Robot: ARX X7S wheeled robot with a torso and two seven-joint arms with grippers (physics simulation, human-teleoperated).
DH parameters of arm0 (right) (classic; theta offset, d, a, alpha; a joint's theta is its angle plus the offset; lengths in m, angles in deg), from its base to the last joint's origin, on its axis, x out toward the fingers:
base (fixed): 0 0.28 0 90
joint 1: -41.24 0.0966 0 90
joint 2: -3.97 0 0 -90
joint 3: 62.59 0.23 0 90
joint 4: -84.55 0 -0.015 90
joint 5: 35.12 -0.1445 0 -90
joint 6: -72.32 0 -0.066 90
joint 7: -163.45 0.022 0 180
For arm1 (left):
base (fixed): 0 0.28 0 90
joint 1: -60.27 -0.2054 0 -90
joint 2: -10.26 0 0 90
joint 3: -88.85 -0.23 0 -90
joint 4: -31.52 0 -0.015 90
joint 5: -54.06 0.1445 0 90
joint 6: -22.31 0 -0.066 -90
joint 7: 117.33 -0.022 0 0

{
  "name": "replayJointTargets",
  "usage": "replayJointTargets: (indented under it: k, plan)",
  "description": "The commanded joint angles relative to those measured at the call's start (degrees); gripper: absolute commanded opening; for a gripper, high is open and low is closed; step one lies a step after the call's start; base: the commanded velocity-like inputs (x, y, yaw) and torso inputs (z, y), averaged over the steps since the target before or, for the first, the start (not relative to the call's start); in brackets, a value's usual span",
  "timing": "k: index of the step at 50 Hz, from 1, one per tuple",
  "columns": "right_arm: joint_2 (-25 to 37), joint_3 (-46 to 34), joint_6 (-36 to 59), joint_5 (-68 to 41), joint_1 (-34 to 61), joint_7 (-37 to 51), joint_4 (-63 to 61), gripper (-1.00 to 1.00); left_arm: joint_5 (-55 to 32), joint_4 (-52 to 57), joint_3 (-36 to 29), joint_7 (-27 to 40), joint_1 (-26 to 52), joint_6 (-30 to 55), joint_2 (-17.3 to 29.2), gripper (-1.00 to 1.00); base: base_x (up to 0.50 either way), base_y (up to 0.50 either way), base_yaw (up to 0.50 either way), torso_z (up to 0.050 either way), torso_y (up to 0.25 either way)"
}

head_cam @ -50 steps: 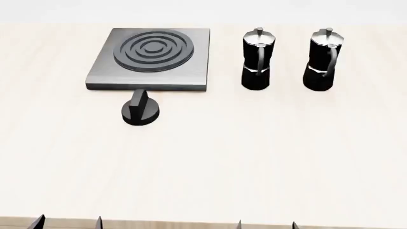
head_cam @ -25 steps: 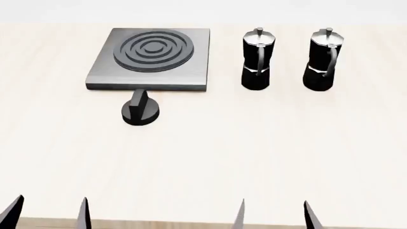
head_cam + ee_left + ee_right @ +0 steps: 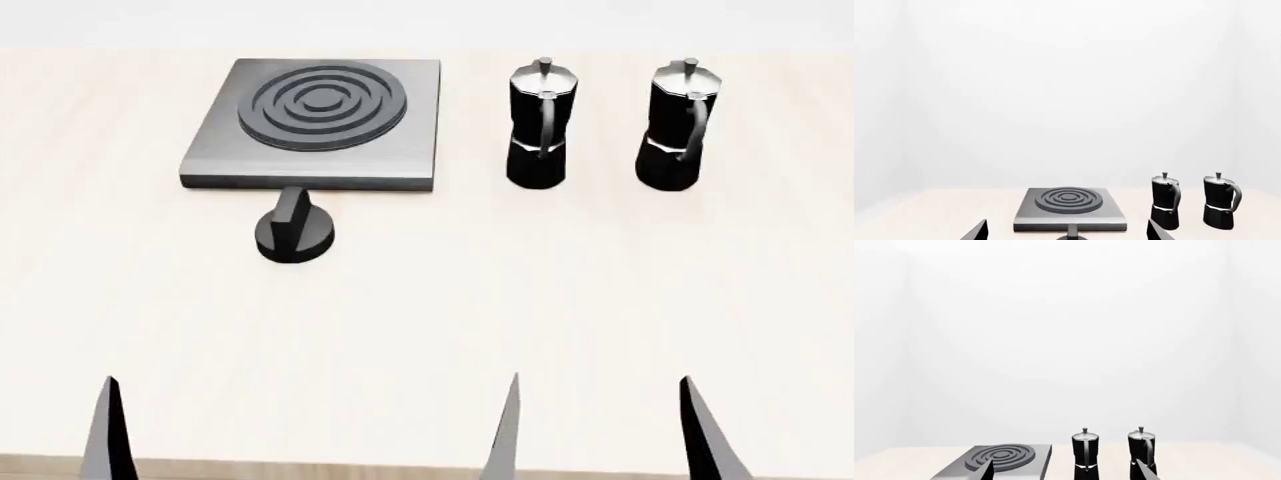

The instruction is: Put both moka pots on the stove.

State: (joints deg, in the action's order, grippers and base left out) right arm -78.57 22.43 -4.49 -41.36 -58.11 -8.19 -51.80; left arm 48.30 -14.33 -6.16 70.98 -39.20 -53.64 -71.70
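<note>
The two moka pots stand upright side by side at the far right of the table, the left one [image 3: 541,125] and the right one [image 3: 677,125], both black with silver lids. The stove [image 3: 318,120] lies to their left with nothing on its burner. My left gripper [image 3: 1067,225] is open and empty, near the table's front edge, facing the stove [image 3: 1069,207]; only one of its fingers [image 3: 110,430] shows in the head view. My right gripper [image 3: 601,385] is open and empty, well short of the pots [image 3: 1086,455] [image 3: 1142,452].
A short black round knob [image 3: 294,230] with a ridge sits just in front of the stove's front edge. The pale wood table [image 3: 441,320] lies bare between the grippers and the objects. White walls stand behind.
The fingers of both grippers have come further up into the head view from the bottom edge. The right fingers stand wider apart. The pots, stove and knob have not moved.
</note>
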Motion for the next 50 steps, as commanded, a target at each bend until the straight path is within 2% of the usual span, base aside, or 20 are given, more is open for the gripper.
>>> replayJointTargets:
  k: [1,50]
  plan:
    - [0.9,-0.4,0.3,-0.9,-0.4,0.8,-2.2,1.00,0.3,1.9,-0.7,1.1,-0.4,0.2,0.8,1.00,0.00,0.00,0.00,0.000,0.000]
    - [3.4,-2.0,-0.1,-1.4,0.2,3.8,-0.7,1.00,-0.2,0.2,-2.9,3.5,0.0,-1.0,3.1,1.00,0.09,0.00,0.00,0.000,0.000]
